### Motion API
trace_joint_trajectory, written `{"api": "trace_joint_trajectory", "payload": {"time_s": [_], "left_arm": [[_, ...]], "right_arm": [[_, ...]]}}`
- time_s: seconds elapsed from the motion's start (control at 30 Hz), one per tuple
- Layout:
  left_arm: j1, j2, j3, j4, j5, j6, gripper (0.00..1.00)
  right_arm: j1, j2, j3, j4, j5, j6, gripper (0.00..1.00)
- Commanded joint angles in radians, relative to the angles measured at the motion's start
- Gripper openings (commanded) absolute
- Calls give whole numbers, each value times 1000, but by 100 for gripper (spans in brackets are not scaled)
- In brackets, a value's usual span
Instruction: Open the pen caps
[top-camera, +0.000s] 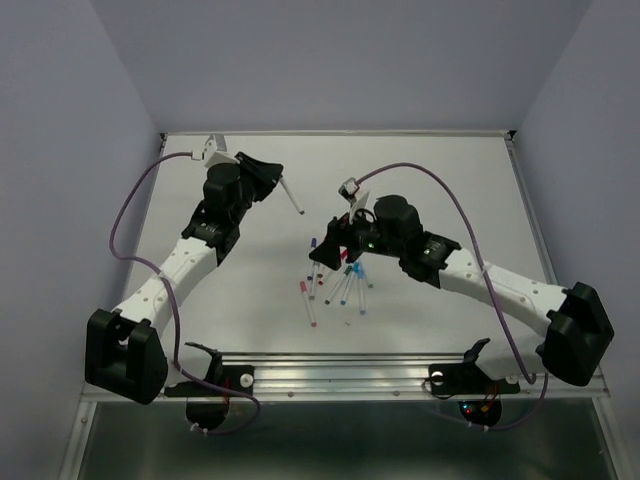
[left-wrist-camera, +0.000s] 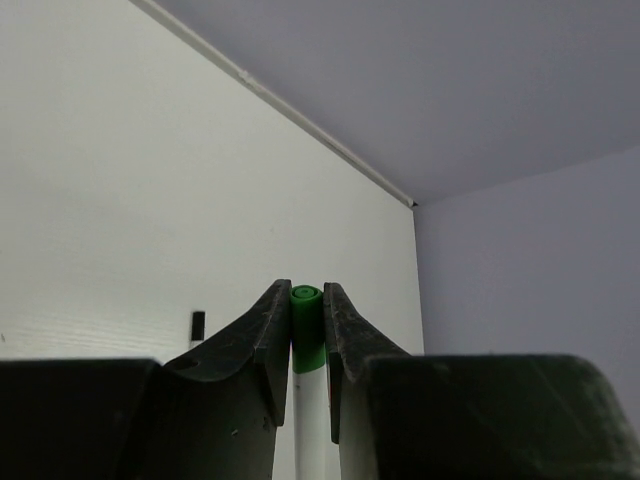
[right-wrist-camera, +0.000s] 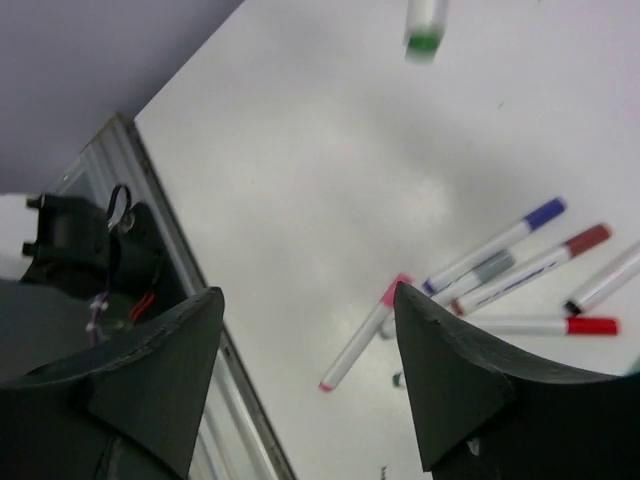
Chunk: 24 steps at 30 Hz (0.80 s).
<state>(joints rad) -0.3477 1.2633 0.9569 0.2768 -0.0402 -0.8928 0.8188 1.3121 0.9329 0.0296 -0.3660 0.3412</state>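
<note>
White tabletop (top-camera: 200, 300), lavender walls (top-camera: 60, 150): I have one pen held up on the left, with the others lying by the right arm.
From above, my left gripper (top-camera: 278, 178) sits at upper centre. It is clamped on a thin white-barrelled pen (top-camera: 293, 198) that slants down to the right, clear of the surface. The right gripper (top-camera: 333, 252) is at frame centre, just above the loose white pens (top-camera: 335, 288), which are scattered with their coloured caps on. On the left wrist view, both fingers (left-wrist-camera: 275, 335) press against either side of that pen's short green plastic cap (left-wrist-camera: 307, 300) at bottom centre, its end facing the camera. On the right wrist view, the jaws are spread wide with nothing between them. Pink-, blue-, brown- and red-capped pens lie at the right, and the held pen's green tail end shows blurred at the top edge.
</note>
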Motion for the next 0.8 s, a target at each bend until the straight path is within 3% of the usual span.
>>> {"api": "trace_joint_trajectory", "payload": {"time_s": [0.0, 0.37, 0.5, 0.57, 0.6, 0.7, 0.77], "left_arm": [[-34, -56, -52, 47, 95, -5, 0], [-116, -77, -81, 55, 134, -24, 0], [-122, -85, -89, 59, 135, -29, 0], [-123, -81, -98, 74, 134, -35, 0], [-123, -78, -99, 78, 134, -41, 0], [-122, -61, -87, 87, 137, -41, 0], [-122, -51, -75, 90, 125, -37, 0]], "right_arm": [[-18, 47, 128, 41, 215, -56, 79], [-47, 231, 336, 36, 242, -82, 82], [-47, 266, 374, 39, 223, -85, 61], [-47, 282, 389, 39, 188, -87, 43], [-47, 285, 392, 38, 167, -90, 25], [-47, 280, 382, 38, 84, -90, 3], [-47, 266, 353, 38, 61, -85, 1]]}}
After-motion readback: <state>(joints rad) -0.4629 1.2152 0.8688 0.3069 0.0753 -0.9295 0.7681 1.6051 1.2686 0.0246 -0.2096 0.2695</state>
